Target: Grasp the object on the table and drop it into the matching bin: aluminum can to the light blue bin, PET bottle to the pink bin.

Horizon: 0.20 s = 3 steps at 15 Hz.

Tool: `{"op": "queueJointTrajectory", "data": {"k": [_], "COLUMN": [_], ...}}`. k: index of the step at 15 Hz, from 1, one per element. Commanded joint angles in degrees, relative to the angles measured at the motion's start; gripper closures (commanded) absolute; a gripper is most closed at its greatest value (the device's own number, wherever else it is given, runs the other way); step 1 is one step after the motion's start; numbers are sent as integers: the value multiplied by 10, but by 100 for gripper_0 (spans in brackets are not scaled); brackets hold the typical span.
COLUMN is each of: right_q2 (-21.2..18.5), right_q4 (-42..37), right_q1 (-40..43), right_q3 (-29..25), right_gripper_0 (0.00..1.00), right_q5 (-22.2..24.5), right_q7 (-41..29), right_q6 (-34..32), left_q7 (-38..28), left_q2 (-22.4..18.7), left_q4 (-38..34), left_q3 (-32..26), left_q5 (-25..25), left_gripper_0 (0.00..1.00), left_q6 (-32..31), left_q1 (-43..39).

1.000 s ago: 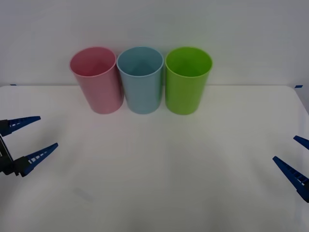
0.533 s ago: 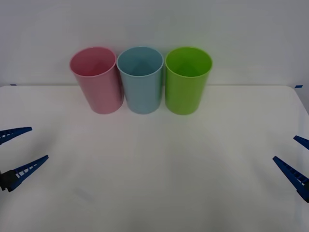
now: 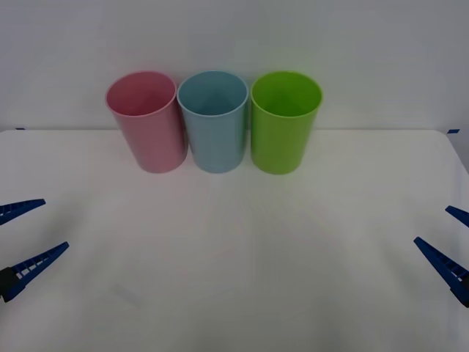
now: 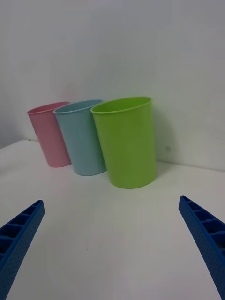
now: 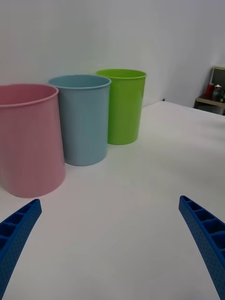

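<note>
The pink bin, the light blue bin and a lime green bin stand upright in a row at the back of the white table. The object, aluminum can or PET bottle, is out of view. My left gripper hovers open at the table's left edge with nothing between its fingers. My right gripper hovers open at the right edge, also holding nothing. In the left wrist view the left gripper faces the light blue and green bins. In the right wrist view the right gripper faces the green bin.
A plain white wall rises right behind the bins. The table's far corners carry small blue marks. Dark items on a shelf sit beyond the table's far right edge in the left wrist view.
My left gripper has drawn back toward the left front edge of the table, still open. The right gripper and the bins have not moved.
</note>
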State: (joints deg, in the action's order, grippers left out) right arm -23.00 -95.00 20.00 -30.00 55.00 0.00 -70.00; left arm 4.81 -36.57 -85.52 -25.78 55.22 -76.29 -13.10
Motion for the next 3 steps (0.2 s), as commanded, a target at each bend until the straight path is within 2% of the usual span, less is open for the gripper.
{"op": "queueJointTrajectory", "data": {"k": [1,3], "right_q2": [0,0], "right_q4": [0,0], "right_q1": [0,0], "right_q3": [0,0], "right_gripper_0": [0,0], "right_q5": [0,0], "right_q7": [0,0], "right_q6": [0,0], "left_q7": [-3,-3], "left_q2": [0,0], "left_q4": [0,0], "left_q3": [2,2], "left_q5": [-1,-1], "left_gripper_0": [0,0], "left_q6": [0,0], "left_q1": [-5,-5]}}
